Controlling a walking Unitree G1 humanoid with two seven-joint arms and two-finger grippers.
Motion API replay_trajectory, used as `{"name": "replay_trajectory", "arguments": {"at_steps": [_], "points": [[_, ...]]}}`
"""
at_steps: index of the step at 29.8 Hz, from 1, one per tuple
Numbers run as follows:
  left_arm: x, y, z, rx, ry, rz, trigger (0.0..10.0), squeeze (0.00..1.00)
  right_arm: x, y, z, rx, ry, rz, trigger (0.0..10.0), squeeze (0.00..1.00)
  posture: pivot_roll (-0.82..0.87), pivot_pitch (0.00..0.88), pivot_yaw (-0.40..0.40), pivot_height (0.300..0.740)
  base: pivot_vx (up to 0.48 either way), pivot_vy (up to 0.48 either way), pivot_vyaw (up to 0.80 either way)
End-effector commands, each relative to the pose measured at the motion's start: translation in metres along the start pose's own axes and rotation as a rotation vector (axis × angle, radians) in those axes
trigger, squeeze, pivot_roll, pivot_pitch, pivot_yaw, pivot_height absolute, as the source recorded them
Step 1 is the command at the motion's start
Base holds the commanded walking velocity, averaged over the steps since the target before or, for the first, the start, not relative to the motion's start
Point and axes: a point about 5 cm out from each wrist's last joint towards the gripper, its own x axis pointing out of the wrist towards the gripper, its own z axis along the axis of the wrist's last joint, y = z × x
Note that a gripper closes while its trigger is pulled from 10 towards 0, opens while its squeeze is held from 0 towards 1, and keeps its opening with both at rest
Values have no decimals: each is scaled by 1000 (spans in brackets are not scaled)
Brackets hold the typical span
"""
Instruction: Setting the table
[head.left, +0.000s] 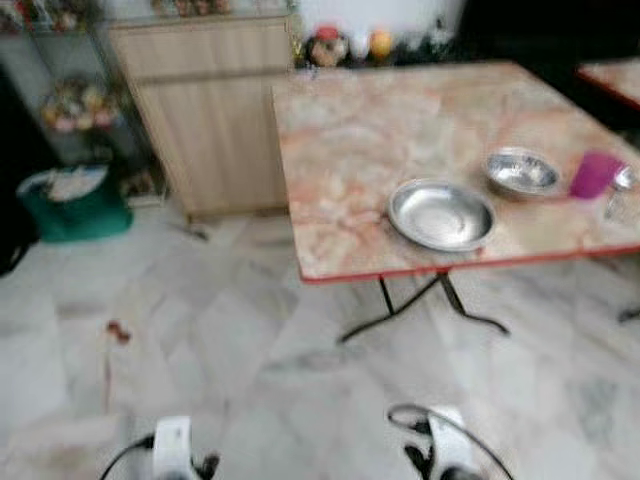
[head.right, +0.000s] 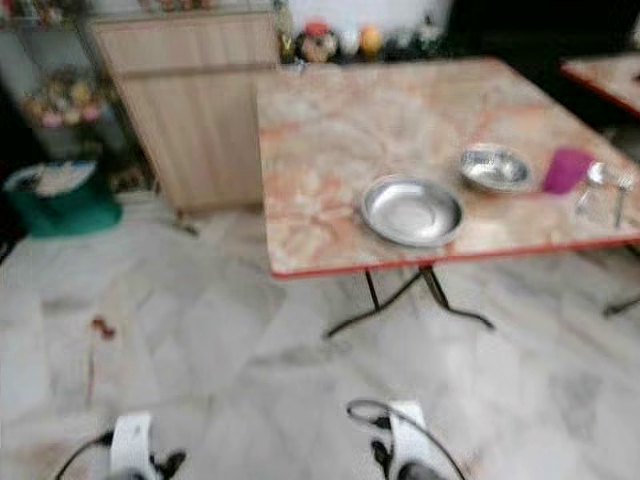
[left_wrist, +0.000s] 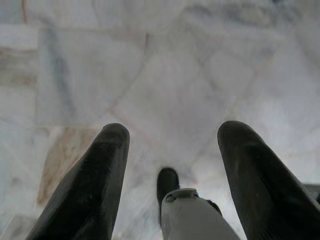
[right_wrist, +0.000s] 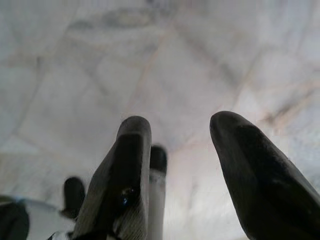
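Marble floor ahead; table carries plate, bowl, pink cup (grouped near edge for reach). Left gripper, right gripper hang idle, jaws released, empty.

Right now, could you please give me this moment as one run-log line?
phase: approaching table | on table: steel plate, steel bowl, purple cup, metal spoon and fork | left tool: open, empty | right tool: open, empty

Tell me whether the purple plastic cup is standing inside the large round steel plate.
No, the purple plastic cup stands apart from the large round steel plate.
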Motion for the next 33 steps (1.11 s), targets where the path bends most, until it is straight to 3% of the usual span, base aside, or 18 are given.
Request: {"name": "replay_trajectory", "arguments": {"at_steps": [1, 10, 33], "points": [[-3, 7, -12, -4, 40, 21, 10000, 0, 2, 8, 4, 16, -19, 16, 10000, 0, -49, 0, 18, 732, 0, 0, 0], [-2, 8, -10, 29, 41, 16, 10000, 0, 2, 7, 7, 19, -28, 17, 10000, 0, -46, 0, 17, 732, 0, 0, 0], [-2, 7, -8, 17, 35, 13, 10000, 0, 2, 7, 9, -5, -30, 21, 10000, 0, -41, 0, 18, 732, 0, -400, 0]]}}
